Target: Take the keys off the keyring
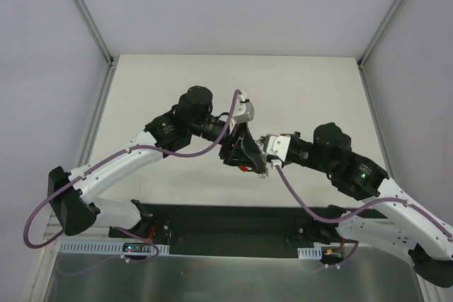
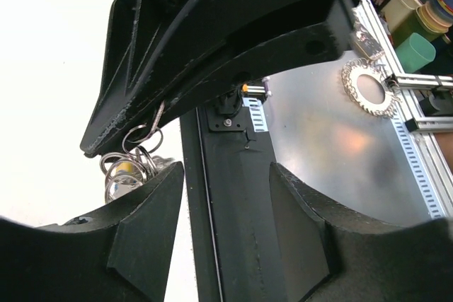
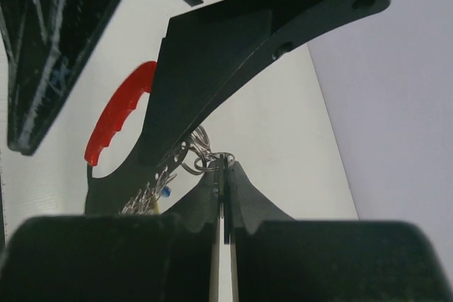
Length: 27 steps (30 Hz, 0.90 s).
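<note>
Pinching the keyring (image 3: 206, 160), right gripper (image 3: 225, 169) (jaws closed); keys (image 3: 150, 201) dangling.

The keyring (image 3: 206, 160) is thin silvery wire, bright and polished; the keys (image 2: 124, 175) gleam like bare metal, one perhaps with a yellow plastic head, though it is blurred; the left gripper's fingers (image 2: 145, 235) are matt black plastic, faintly grainy; the right gripper's fingers (image 2: 177, 61) are the same black plastic, scuffed with pale scratches; a red insert (image 3: 119, 122) looks like smooth plastic with a ridged edge; the table (image 1: 177, 83) is matt white; the base plate (image 2: 333, 146) is brushed metal with a dull sheen; the arm shells (image 1: 120, 164) are glossy white plastic.
</note>
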Motion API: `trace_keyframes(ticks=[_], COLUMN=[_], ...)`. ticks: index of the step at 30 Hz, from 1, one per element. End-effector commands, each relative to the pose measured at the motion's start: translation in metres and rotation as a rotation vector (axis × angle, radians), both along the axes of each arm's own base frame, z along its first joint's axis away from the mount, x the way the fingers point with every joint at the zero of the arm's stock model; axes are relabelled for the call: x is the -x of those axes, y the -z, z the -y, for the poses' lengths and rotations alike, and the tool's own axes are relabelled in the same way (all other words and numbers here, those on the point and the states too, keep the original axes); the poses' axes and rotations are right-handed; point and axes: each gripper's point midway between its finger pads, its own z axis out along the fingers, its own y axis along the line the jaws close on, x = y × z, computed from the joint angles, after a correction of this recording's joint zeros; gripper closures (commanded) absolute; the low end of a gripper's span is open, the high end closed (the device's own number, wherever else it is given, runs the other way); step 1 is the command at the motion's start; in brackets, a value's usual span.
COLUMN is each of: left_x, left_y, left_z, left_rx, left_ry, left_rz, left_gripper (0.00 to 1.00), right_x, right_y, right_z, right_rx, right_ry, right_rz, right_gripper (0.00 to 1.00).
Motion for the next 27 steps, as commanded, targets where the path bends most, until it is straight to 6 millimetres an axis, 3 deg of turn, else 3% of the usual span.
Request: trace_keyframes(ticks=[1,8,18,27], left_x=[-0.014,-0.015,-0.013,-0.005], left_y=[-0.005,-0.002,-0.011,-0.019], left_z=[0.011,0.009,-0.011,-0.007], left_rx=[0.011,0.013,0.056,0.084], left_ry=[-0.079,-0.097,-0.171,-0.121], left_rz=[0.034,0.061,0.164,0.142], left_gripper=[0.49,0.51,0.5,0.52], right_x=[0.0,0.002,0.013,0.021], right_y=[-0.042,-0.043,-0.041,-0.044], right_z=[-0.004,-0.002,-0.004,-0.007], right_rx=[-0.151,-0.162,-0.155,-0.175], right_ry=[0.001,0.0,-0.058,-0.094], right_rz=[0.079,0.077,0.065,0.048], right_gripper=[0.99,0.99,0.99,0.99])
